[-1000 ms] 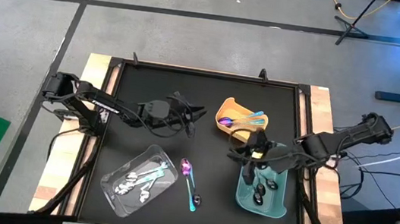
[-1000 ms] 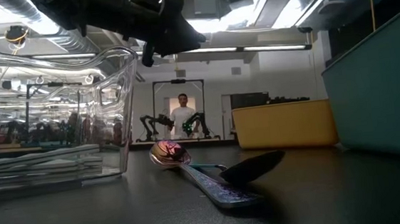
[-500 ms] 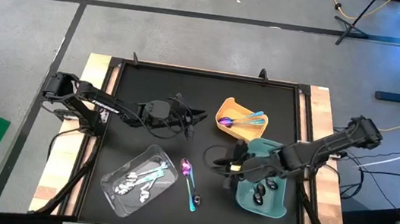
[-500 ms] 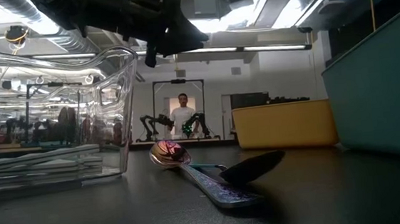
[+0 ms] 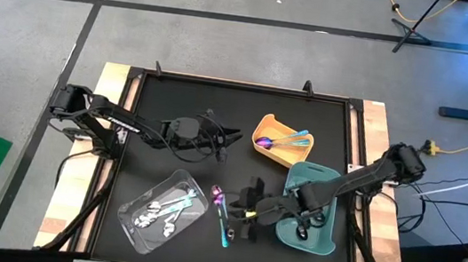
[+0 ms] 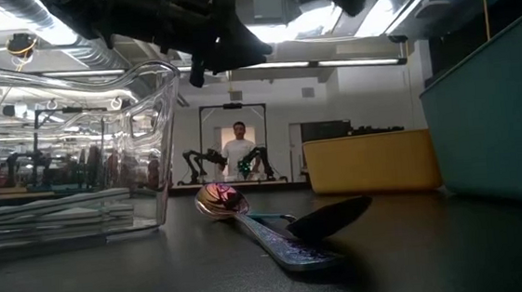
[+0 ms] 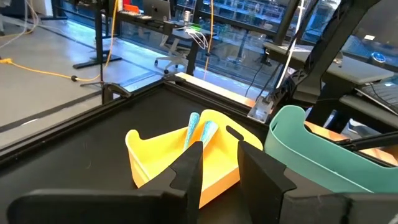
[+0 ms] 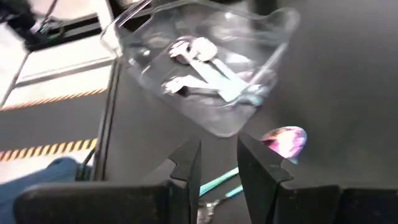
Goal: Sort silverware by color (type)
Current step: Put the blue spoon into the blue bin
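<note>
On the black table (image 5: 184, 98), nearest the front edge, the clear tray (image 5: 163, 211) holds several shiny silver spoons (image 5: 162, 210) lying flat; just beside it, on the bare mat, lie two loose pieces, an iridescent spoon (image 5: 220, 203) with a pink-purple bowl and a dark-headed spoon (image 5: 228, 234) lying alongside its handle, touching it; the right gripper (image 5: 246, 213) hangs over the mat close beside these two, its fingers (image 8: 188, 163) a little apart with nothing between them; to the right of it stands the teal tray (image 5: 319, 240) with dark-headed pieces inside, the right arm reaching across above it; farther back the yellow tray (image 5: 265, 151) holds coloured utensils (image 5: 291, 140) with teal handles; the left gripper (image 5: 226, 135) waits over the mat at mid-table, fingers (image 7: 189, 171) slightly parted and empty; far behind, a person (image 6: 239, 148) stands in the room.
</note>
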You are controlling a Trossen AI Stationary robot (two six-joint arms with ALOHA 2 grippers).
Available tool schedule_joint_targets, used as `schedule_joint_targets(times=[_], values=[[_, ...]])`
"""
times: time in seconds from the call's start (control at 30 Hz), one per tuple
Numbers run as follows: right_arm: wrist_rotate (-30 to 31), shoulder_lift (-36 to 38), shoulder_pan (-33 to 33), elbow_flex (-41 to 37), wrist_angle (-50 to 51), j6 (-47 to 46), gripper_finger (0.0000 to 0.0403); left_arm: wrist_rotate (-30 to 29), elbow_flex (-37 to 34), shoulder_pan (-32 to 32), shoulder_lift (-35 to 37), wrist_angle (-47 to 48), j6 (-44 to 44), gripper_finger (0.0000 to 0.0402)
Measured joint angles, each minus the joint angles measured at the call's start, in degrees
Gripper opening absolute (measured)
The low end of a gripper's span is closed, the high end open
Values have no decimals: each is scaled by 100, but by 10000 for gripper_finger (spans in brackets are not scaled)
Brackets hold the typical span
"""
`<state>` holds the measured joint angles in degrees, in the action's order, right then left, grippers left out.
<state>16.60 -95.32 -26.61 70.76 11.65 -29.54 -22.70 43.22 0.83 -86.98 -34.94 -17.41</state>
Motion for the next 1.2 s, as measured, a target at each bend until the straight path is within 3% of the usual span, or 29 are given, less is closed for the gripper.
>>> schedule_joint_targets(times=[0.27, 0.63, 0.9, 1.2], values=[[-1468, -605, 81, 441, -514, 790, 90, 314, 2, 22, 65, 341, -6, 94], [-1119, -1744, 272, 2502, 2180, 427, 90, 427, 9, 159, 1110, 2188, -49, 94], [-1053, -2311, 485, 2599, 2689, -743, 90, 421, 9, 154, 2122, 3195, -54, 94], [-909, -2803, 492, 2599, 2851, -1273, 90, 419, 9, 149, 2452, 3428, -56, 94]])
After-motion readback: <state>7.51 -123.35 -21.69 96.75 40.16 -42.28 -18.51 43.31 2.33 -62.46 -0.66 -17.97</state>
